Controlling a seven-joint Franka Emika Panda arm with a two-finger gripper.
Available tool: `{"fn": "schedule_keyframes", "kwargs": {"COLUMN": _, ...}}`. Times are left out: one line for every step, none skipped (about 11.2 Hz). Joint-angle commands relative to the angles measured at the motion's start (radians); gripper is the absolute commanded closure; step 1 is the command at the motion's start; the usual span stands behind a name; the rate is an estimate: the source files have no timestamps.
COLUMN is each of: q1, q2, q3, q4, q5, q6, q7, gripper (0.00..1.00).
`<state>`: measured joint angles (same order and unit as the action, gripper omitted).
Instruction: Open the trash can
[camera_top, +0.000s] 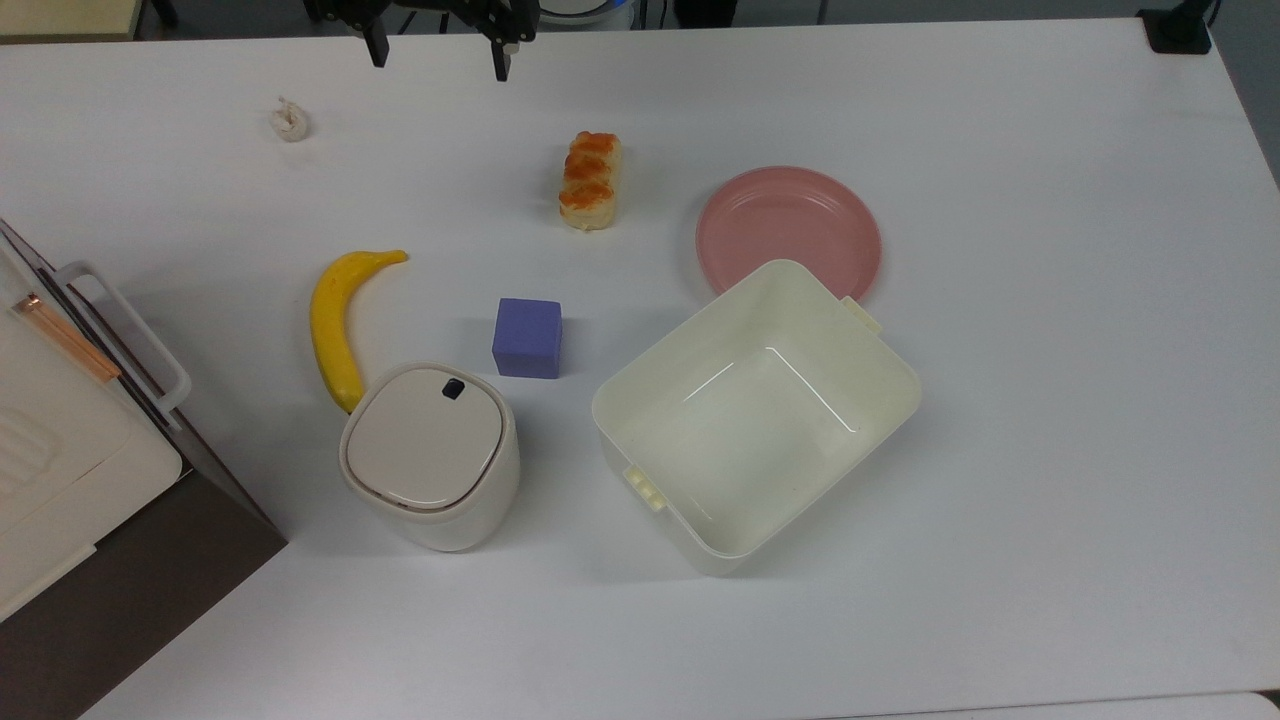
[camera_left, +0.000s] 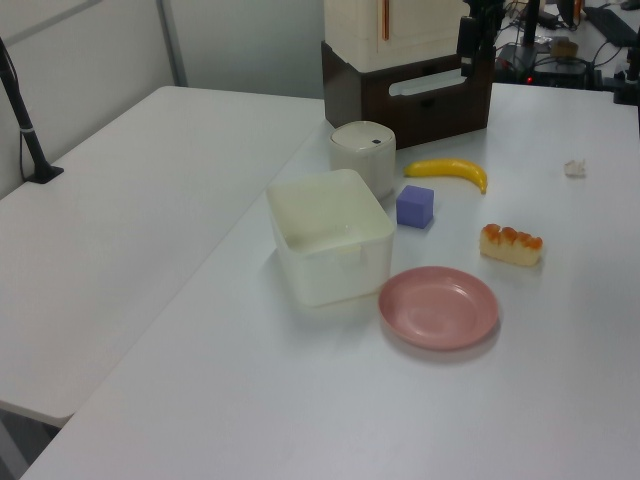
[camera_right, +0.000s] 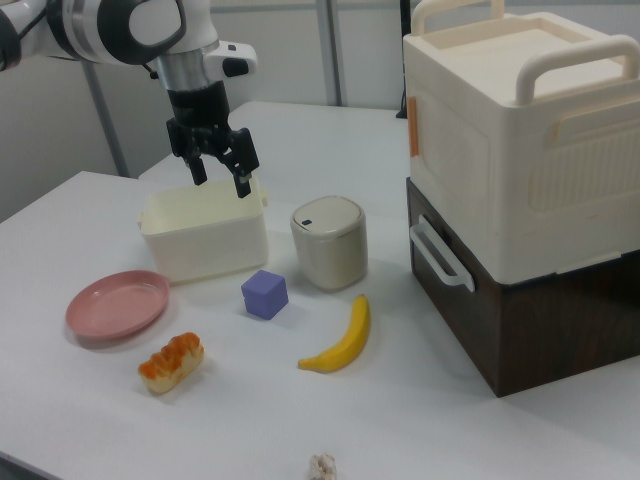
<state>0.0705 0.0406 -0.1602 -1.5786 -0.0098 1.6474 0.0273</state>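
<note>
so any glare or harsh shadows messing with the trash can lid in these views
Top view: trash can lid evenly lit, dark button clear, soft shadow only. Right view: lid matte, no glare. Left view: softer, button still visible; glare streaks sit inside the tub.

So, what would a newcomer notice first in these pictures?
Probably the yellow banana and the purple cube, bright on the white table, just beyond the closed trash can in the top view. The open claw hangs high above the table, holding nothing.
</note>
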Motion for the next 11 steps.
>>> {"fn": "schedule_keyframes", "kwargs": {"q1": 0.014, "q2": -0.031, "q3": -0.010, "q4": -0.035, "q5": -0.004, "q6": 0.012, "q7": -0.006, "gripper": 0.00}}
{"fn": "schedule_keyframes", "kwargs": {"q1": 0.014, "q2": -0.031, "q3": -0.010, "q4": -0.035, "q5": -0.004, "q6": 0.012, "q7": -0.006, "gripper": 0.00}}
{"fn": "schedule_keyframes", "kwargs": {"q1": 0.014, "q2": -0.031, "q3": -0.010, "q4": -0.037, "q5": -0.004, "q6": 0.014, "q7": -0.006, "gripper": 0.00}}
{"fn": "schedule_keyframes", "kwargs": {"q1": 0.014, "q2": -0.031, "q3": -0.010, "q4": -0.037, "q5": -0.004, "q6": 0.017, "q7": -0.007, "gripper": 0.00}}
{"fn": "schedule_keyframes", "kwargs": {"q1": 0.014, "q2": -0.031, "q3": -0.010, "q4": -0.035, "q5": -0.004, "q6": 0.017, "q7": -0.006, "gripper": 0.00}}
{"fn": "schedule_keyframes", "kwargs": {"q1": 0.014, "q2": -0.031, "q3": -0.010, "q4": -0.035, "q5": -0.004, "q6": 0.019, "q7": -0.007, "gripper": 0.00}}
{"fn": "schedule_keyframes", "kwargs": {"q1": 0.015, "q2": -0.031, "q3": -0.010, "q4": -0.037, "q5": -0.006, "q6": 0.019, "q7": -0.007, "gripper": 0.00}}
{"fn": "schedule_keyframes", "kwargs": {"q1": 0.015, "q2": -0.031, "q3": -0.010, "q4": -0.037, "q5": -0.006, "q6": 0.019, "q7": -0.007, "gripper": 0.00}}
{"fn": "schedule_keyframes", "kwargs": {"q1": 0.017, "q2": -0.031, "q3": -0.010, "q4": -0.035, "q5": -0.006, "q6": 0.019, "q7": -0.007, "gripper": 0.00}}
{"fn": "schedule_keyframes", "kwargs": {"q1": 0.015, "q2": -0.031, "q3": -0.010, "q4": -0.035, "q5": -0.007, "q6": 0.020, "q7": -0.009, "gripper": 0.00}}
{"fn": "schedule_keyframes", "kwargs": {"q1": 0.015, "q2": -0.031, "q3": -0.010, "q4": -0.037, "q5": -0.007, "q6": 0.020, "q7": -0.018, "gripper": 0.00}}
